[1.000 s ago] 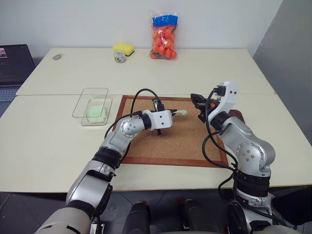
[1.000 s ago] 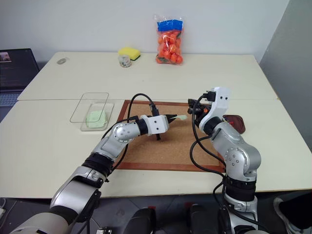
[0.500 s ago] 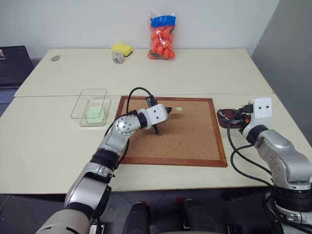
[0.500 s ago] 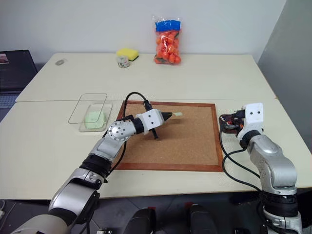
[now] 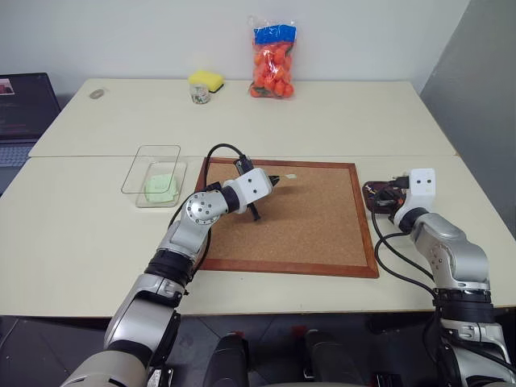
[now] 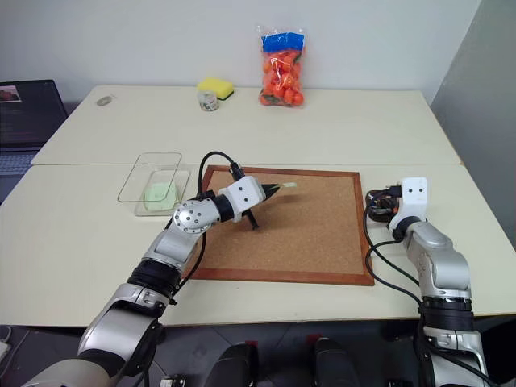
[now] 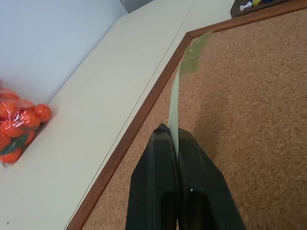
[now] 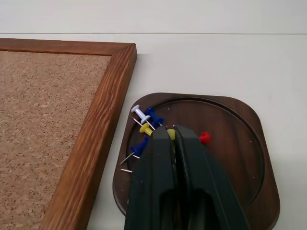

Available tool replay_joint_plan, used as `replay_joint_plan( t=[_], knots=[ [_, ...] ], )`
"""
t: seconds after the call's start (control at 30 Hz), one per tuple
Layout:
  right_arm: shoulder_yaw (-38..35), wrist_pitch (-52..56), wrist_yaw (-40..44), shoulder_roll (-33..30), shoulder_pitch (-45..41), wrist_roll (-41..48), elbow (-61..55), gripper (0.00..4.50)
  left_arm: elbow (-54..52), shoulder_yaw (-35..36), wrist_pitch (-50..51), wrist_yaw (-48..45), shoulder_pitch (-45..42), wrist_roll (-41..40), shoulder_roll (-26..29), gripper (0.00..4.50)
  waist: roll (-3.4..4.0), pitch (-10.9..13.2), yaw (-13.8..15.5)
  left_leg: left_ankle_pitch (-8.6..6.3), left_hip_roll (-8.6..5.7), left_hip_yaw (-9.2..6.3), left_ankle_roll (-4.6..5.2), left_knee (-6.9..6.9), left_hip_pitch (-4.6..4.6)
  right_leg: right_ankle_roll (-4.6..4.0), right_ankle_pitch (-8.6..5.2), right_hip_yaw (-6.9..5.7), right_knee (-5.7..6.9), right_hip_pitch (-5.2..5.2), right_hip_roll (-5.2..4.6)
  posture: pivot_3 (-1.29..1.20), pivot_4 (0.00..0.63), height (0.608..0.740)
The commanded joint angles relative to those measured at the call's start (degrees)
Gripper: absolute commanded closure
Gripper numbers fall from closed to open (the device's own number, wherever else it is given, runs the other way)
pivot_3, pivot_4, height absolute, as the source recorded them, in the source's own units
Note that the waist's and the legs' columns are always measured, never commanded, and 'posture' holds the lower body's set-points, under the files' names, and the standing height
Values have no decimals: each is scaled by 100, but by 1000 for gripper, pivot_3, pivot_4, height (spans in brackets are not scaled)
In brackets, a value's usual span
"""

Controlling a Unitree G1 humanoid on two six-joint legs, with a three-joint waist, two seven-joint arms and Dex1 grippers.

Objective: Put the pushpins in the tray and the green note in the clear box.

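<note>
The green note (image 7: 175,115) is pinched edge-on between the closed fingers of the left gripper (image 5: 274,179), which holds it over the far middle part of the corkboard (image 5: 306,234), just inside the far frame. The slip juts out past the fingertips, its long line running on from the fingers toward the board's right edge. The clear box (image 5: 153,174) lies to the left of the board, just off its left frame; a pale green slip (image 5: 160,188) already rests in its near half. So the coming move, as I judge it, is a carry leftward over the frame to the box, and the left arm is plainly the nearer one. The table (image 5: 81,234) between board and box is bare, so the only edges to clear are the board's left frame and the box's own wall.

On the right, the right gripper (image 8: 172,136) hangs over the tray (image 8: 240,163), its fingers all but closed, a yellow pin head (image 8: 169,132) just at their tips; whether it is gripped I cannot tell. The pushpins (image 8: 144,122), white, blue, yellow and red, lie in the tray beside the board's right frame
</note>
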Motion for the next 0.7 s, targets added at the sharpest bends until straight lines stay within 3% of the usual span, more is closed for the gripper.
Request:
replay_joint_plan(
  t=[0.03, 0.17, 0.37, 0.7],
  knots=[
    [-136, -169, 50, -34, -130, -7, -48, 3618, -266, 112, 39, 50, 3, -76, 35, 4500, 0, 0, 0, 0, 0, 0, 0, 0, 0, 0, 0, 0, 0, 0, 0, 0, 150, 740],
    [-134, -126, 48, -8, -136, 29, -144, 2772, -282, 118, 60, 50, 10, -80, 35, 4500, 0, 0, -1, 0, 0, -1, 0, 0, 1, 0, 0, 0, 2, 0, 0, 0, 150, 740],
    [-212, -8, 12, -8, -59, 105, -478, 2772, -284, 121, 81, 33, 20, -91, 45, 4500, 0, 0, 0, 0, 0, -1, 0, 0, 0, 0, 0, 0, 2, 0, 0, 0, 150, 740],
    [124, -385, 16, -309, 151, -516, -391, 2772, -267, 94, 66, 13, 15, -103, 23, 4500, 0, 0, 0, 0, 0, 0, 0, 1, 0, 0, 1, 0, 2, 0, 0, 0, 150, 740]
  ],
)
